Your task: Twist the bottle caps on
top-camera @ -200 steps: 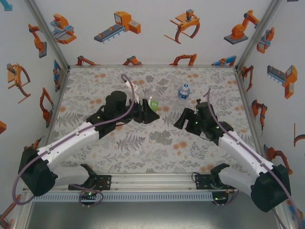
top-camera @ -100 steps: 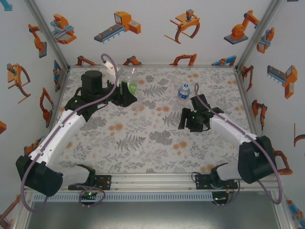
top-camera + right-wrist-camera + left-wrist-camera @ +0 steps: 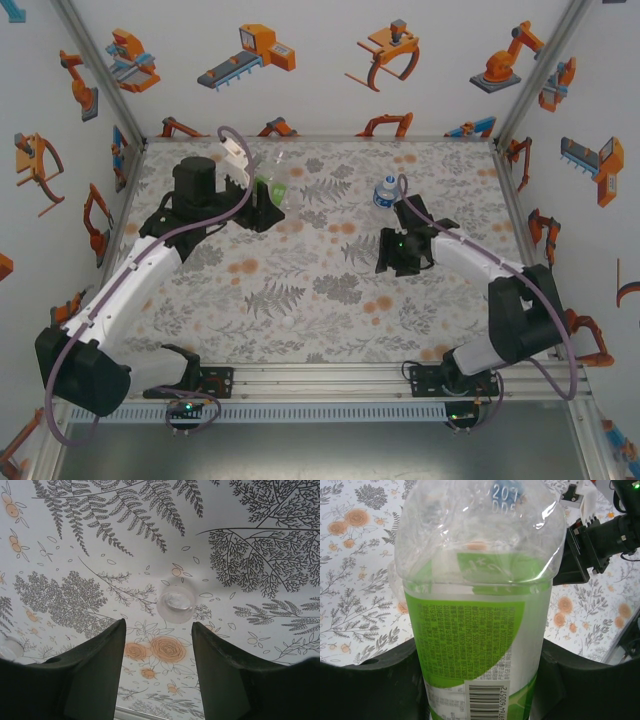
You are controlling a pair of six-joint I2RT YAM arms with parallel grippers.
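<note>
My left gripper [image 3: 480, 682] is shut on the green-labelled bottle [image 3: 475, 610], which stands between its dark fingers [image 3: 367, 685]. From above, this gripper [image 3: 262, 196] holds the bottle [image 3: 272, 186] over the back left of the table. The blue-label bottle [image 3: 386, 192] stands upright at the back centre-right. My right gripper [image 3: 392, 256] hangs low over the cloth just in front of it. In the right wrist view a small white bottle cap [image 3: 176, 602] lies on the cloth just ahead of the open right gripper [image 3: 159, 627], with nothing between the fingers.
The table is covered by a floral cloth [image 3: 320, 300] with orange flower spots and enclosed by printed walls. In the left wrist view the right arm [image 3: 600, 535] shows beyond the green bottle. A small pale round thing [image 3: 9, 647] lies at the left edge of the right wrist view.
My left arm carried the green bottle from the table's middle to the back left. The right arm swung its elbow inward, and its jaws have narrowed.
</note>
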